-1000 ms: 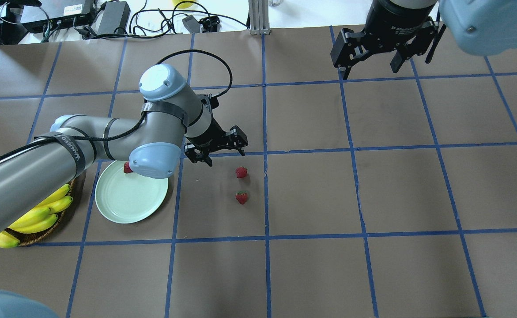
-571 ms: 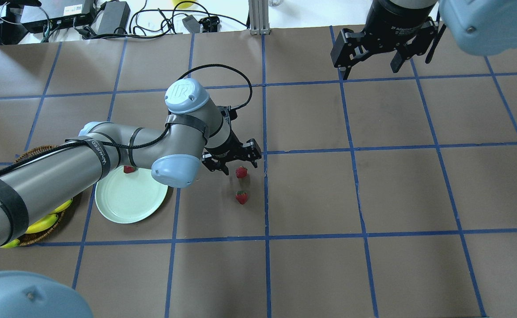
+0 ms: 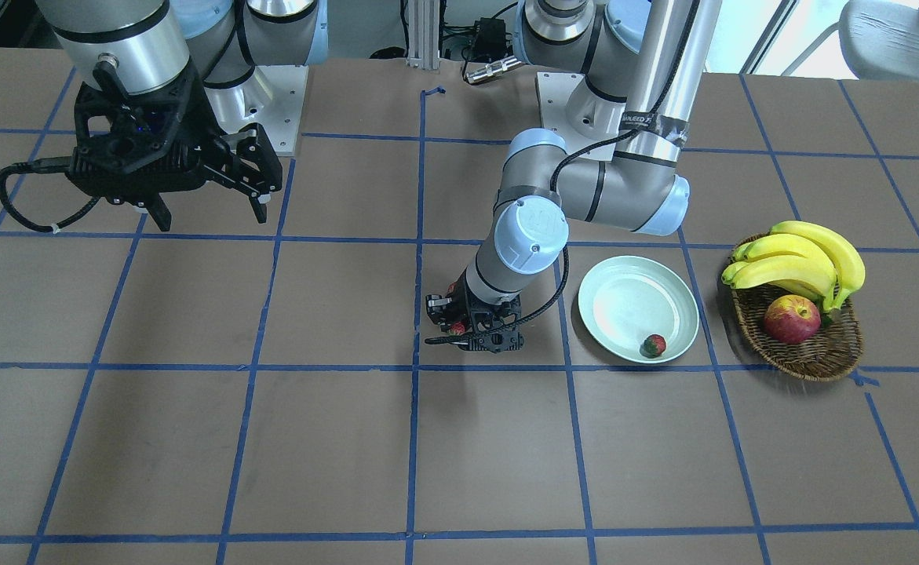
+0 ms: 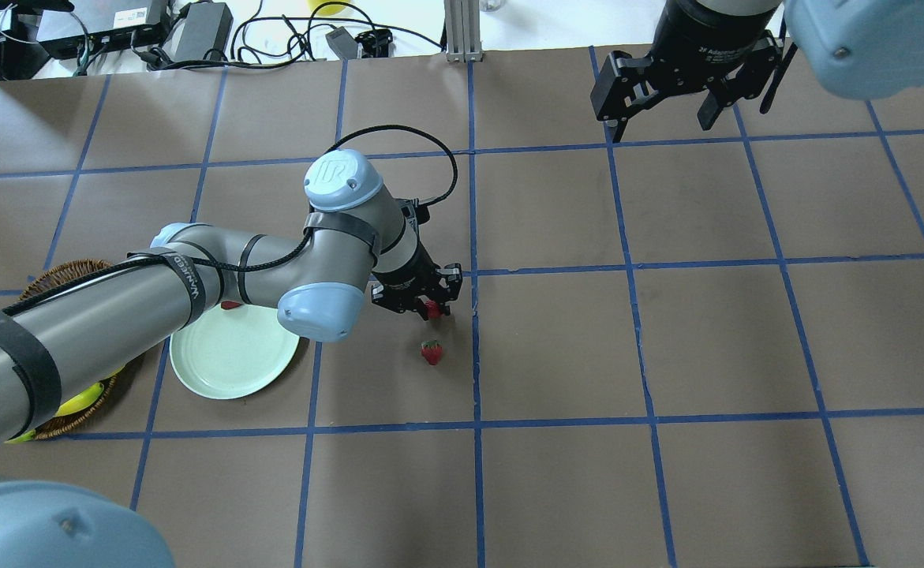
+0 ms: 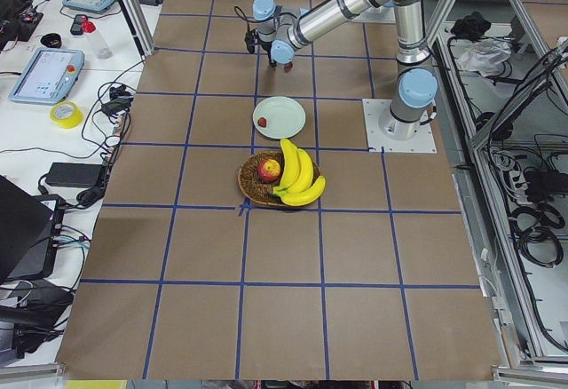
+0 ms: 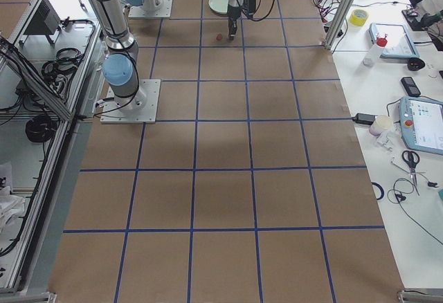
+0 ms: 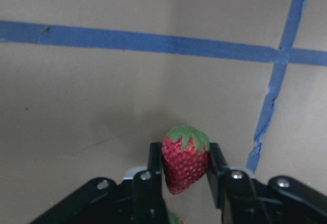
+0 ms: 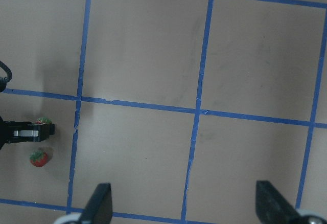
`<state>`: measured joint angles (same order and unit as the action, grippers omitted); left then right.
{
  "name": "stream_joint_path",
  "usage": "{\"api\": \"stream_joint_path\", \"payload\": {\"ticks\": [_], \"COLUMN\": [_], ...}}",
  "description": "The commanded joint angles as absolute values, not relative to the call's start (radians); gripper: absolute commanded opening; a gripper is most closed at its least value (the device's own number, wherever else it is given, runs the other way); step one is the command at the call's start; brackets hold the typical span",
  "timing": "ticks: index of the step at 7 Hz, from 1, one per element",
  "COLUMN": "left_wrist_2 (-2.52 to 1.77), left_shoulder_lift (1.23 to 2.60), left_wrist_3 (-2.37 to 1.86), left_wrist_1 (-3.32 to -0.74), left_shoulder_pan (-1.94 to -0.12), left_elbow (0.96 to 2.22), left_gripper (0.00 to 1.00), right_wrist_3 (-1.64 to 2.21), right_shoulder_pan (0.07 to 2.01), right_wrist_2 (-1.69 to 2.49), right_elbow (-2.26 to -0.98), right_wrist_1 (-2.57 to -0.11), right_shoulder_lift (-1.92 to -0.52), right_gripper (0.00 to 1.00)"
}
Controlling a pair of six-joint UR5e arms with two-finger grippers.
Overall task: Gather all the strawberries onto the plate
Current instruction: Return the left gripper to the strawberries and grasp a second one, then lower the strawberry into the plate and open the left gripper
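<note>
- Dropping on a strawberry [image 7: 185, 160]: a sec ago the left gripper [image 4: 420, 298] hung spread beside it, now it's low, fingers [image 7: 156, 163] pinched onto the berry.
- Means pick no. 2 looks under way. Lift + carry to the plate [image 3: 624, 302] still to do, I'd say.
- Berry sits right between the jaws, both sides touched, green cap pointing away from the wrist.
- Second strawberry [image 4: 432, 352] lies loose on the table [image 4: 667, 355] just beside; third strawberry [image 3: 653, 344] lies in the plate.
- Right gripper [image 4: 661, 122] is spread wide, empty, well apart.

A brown wicker basket [image 3: 814, 367] stands on the table [image 3: 271, 455], which is marked with blue tape gridlines. The basket contains a bunch of bananas [image 3: 800, 263] and one apple [image 3: 791, 319].
</note>
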<state>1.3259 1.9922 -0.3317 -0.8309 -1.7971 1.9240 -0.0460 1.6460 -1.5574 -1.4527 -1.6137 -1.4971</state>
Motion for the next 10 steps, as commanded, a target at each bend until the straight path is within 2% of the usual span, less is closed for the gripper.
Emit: {"api": "stream_joint_path", "payload": {"ticks": [1,5,8,10], "left_wrist_2": [1.335,1.47,1.563,1.615], "left_shoulder_lift": [1.962,1.872,1.839,1.854], "left_wrist_3": [-0.322,-0.182,-0.045,0.05], "left_wrist_1": [-0.833,-1.147,-1.291,-1.279], "left_shoulder_pan": [-1.789,-1.568,-1.409,-1.333], "left_elbow": [1.91,1.799,1.824,1.899], "left_gripper": [0.0,0.0,0.0,0.0], "right_wrist_3": [-0.046,-0.046,-0.046,-0.046], "right_shoulder_pan": [1.646,1.646,1.646,1.646], "right_wrist_2": [-1.557,-1.557,-1.557,-1.557], "right_elbow": [-1.453,-1.453,-1.453,-1.453], "right_wrist_1": [-1.614,-1.614,-1.614,-1.614], "right_shoulder_lift": [-1.497,-1.497,-1.497,-1.497], "right_gripper": [1.0,1.0,1.0,1.0]}}
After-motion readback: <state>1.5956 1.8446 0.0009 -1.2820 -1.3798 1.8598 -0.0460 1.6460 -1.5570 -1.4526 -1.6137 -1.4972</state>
